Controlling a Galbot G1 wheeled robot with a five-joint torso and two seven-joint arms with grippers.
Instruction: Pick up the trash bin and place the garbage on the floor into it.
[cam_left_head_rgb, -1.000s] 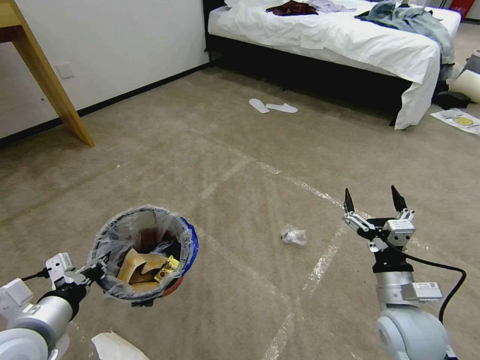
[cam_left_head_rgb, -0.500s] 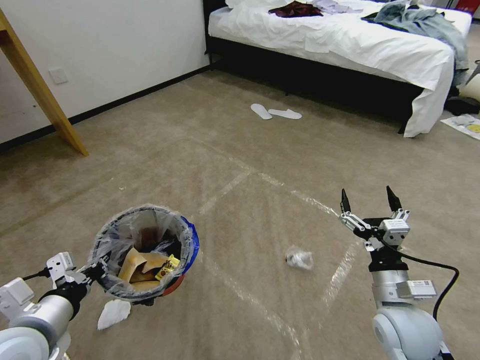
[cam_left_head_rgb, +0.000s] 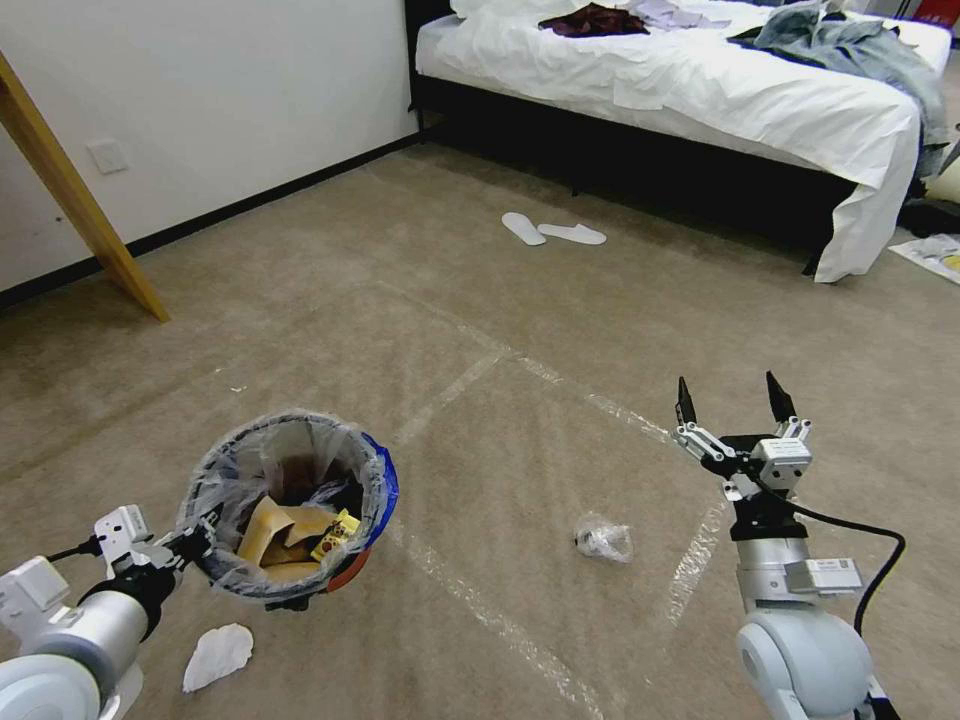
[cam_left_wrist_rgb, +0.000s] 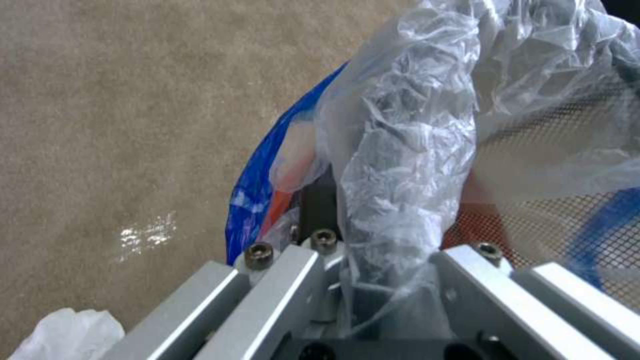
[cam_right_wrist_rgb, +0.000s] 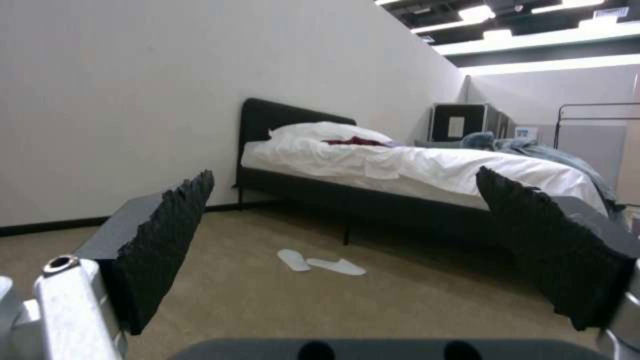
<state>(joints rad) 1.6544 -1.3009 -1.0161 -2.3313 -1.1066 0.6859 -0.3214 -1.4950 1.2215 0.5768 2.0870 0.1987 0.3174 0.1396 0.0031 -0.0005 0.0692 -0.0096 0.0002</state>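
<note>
Head view: trash bin (cam_left_head_rgb: 290, 505) held up off the carpet (cam_left_head_rgb: 480, 330) at lower left, left gripper (cam_left_head_rgb: 195, 545) clamped on near rim through the clear liner. Blue bag edge along the rim's right side. Inside the bin – brown cardboard pieces (cam_left_head_rgb: 275, 535), a small yellow wrapper (cam_left_head_rgb: 335, 530), dark scraps. White tissue scrap (cam_left_head_rgb: 217, 655) flat on carpet just below the bin, beside the left arm. Clear crumpled plastic wad (cam_left_head_rgb: 603, 538) on carpet between bin and right arm, closer to the right arm, lying by a tape line (cam_left_head_rgb: 690, 570). Right gripper (cam_left_head_rgb: 730, 403) raised above carpet at right, fingers spread wide, nothing between them, well apart from the wad. Pair of white slippers (cam_left_head_rgb: 552, 231) farther off near the bed (cam_left_head_rgb: 700, 90). Wooden leg (cam_left_head_rgb: 75, 200) slanting at far left by the wall.

Left wrist view: left gripper (cam_left_wrist_rgb: 363, 280) pinching the bin rim – bunched clear liner (cam_left_wrist_rgb: 400, 150) pressed between the metal fingers (cam_left_wrist_rgb: 267, 300). Blue bag edge (cam_left_wrist_rgb: 257, 185) and red bin wall (cam_left_wrist_rgb: 280, 205) beside the grip. Same tissue scrap (cam_left_wrist_rgb: 63, 335) on carpet at one corner.

Right wrist view: right gripper (cam_right_wrist_rgb: 343, 250) with black ribbed pads (cam_right_wrist_rgb: 167, 235) far apart, empty. Slippers (cam_right_wrist_rgb: 320, 262) on carpet beyond, bed (cam_right_wrist_rgb: 413, 170) behind against the wall.
</note>
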